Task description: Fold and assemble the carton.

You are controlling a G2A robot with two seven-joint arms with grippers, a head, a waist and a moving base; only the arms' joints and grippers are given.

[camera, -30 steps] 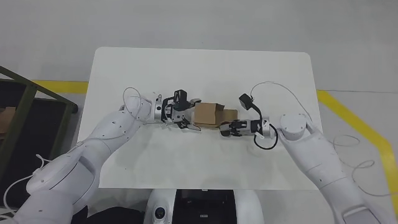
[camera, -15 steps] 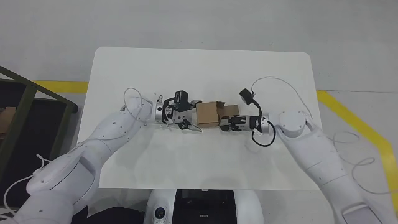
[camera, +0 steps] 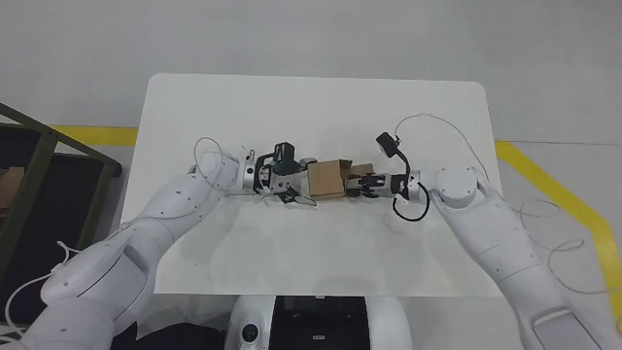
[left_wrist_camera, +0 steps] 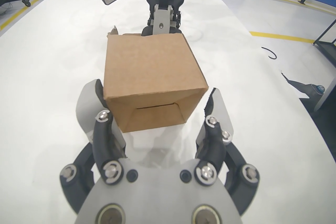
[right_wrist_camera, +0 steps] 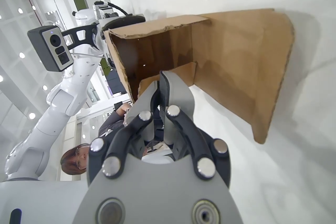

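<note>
White counter [camera: 194,107] on grey floor with yellow tape lines. Near the counter's middle, between both arms, brown carton [camera: 328,178] lying on its side as a tube, open at one end. At the closed end, left end effector [left_wrist_camera: 155,104] released, fingers [left_wrist_camera: 86,104] spread to either side of the carton's bottom, one touching a corner, the other just beside the wall. At the opposite end, right end effector [right_wrist_camera: 161,78] clenched, tips against a small inner flap [right_wrist_camera: 189,75], with a larger flap [right_wrist_camera: 244,64] splayed outward beside it. Small flap pinched or merely touched: cannot tell.
</note>
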